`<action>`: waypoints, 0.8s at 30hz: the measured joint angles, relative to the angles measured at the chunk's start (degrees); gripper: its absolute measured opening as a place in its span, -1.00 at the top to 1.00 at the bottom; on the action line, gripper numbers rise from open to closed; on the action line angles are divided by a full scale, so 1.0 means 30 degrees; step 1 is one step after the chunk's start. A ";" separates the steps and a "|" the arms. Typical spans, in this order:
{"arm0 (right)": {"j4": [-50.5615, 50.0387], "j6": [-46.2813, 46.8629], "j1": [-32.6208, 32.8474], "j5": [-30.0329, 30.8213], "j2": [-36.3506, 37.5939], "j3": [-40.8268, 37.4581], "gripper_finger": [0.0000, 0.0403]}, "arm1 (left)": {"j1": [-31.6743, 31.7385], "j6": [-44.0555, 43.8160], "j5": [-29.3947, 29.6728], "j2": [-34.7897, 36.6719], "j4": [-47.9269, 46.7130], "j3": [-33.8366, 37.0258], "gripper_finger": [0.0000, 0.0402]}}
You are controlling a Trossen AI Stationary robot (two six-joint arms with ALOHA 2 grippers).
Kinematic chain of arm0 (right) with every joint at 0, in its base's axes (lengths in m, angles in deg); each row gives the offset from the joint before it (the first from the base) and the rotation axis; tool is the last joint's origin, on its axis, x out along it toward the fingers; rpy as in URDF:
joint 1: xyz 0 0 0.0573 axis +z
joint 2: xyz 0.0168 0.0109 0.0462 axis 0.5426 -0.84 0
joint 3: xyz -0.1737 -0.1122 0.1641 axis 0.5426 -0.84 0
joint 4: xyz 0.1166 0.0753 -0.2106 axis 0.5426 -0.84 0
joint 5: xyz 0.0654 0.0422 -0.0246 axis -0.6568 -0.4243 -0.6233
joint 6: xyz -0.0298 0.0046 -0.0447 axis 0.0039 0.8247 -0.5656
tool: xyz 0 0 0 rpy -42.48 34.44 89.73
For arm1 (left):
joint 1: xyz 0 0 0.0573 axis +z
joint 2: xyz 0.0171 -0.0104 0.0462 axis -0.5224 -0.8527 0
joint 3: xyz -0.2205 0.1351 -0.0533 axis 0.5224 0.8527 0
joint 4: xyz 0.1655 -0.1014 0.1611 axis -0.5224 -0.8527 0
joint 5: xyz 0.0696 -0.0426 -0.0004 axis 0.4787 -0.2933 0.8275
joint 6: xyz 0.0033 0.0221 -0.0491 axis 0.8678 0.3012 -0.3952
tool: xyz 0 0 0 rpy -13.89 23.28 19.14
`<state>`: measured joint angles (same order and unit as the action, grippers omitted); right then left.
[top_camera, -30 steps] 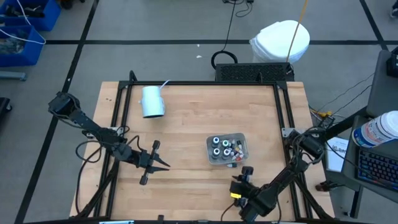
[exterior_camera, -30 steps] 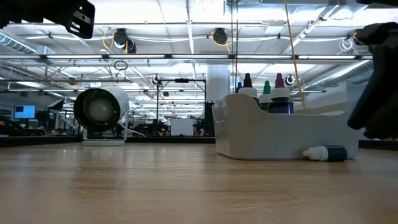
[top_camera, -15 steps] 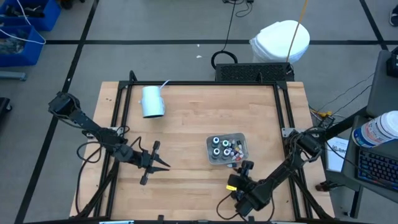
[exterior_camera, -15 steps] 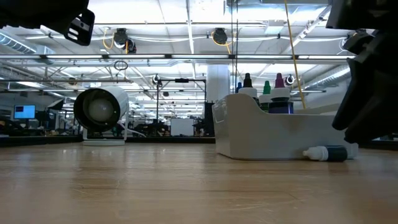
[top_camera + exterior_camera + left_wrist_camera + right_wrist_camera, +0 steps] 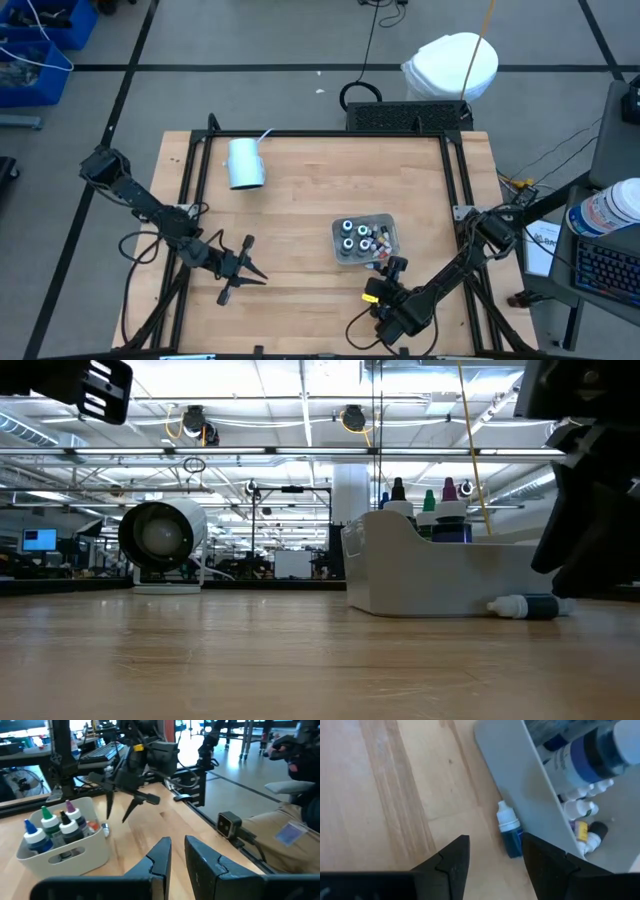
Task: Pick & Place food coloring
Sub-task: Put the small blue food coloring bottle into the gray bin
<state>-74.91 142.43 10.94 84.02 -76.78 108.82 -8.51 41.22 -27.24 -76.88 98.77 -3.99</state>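
Right gripper (image 5: pixel 492 857): fingers are part open and nothing is held; it is poised just above the table, right over the loose bottle.
Loose bottle: a small dark-blue food coloring bottle with a white cap (image 5: pixel 509 830) is seen lying on its side on the wood, straight ahead between the fingertips, close against the tray's outer wall.
Tray: a pale grey square plastic tray (image 5: pixel 364 240) is placed just beyond the bottle; taller dark jars with coloured tops and small white-capped bottles (image 5: pixel 580 810) are packed inside.
Left gripper (image 5: pixel 240 273): fingers are held nearly together, nothing between them; it is parked well apart from the tray, on the far side of the table from the right gripper.
Farther off: a pale blue cylindrical cup (image 5: pixel 245 164) is lying on its side, well beyond the tray.
Risk: one finger may be brought down onto the tray wall, the gap beside the bottle being tight; the round bottle may be rolled away or squeezed out if it is clamped off-centre.
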 joint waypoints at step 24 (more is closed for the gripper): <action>0.0857 -0.0629 -0.1019 -0.0871 0.0066 -0.2066 0.15 | -0.0206 0.0347 0.0040 0.0000 -0.0403 0.0000 0.69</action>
<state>-72.34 140.55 7.89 81.41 -76.59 102.62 -9.13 42.27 -27.12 -76.88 97.56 -3.99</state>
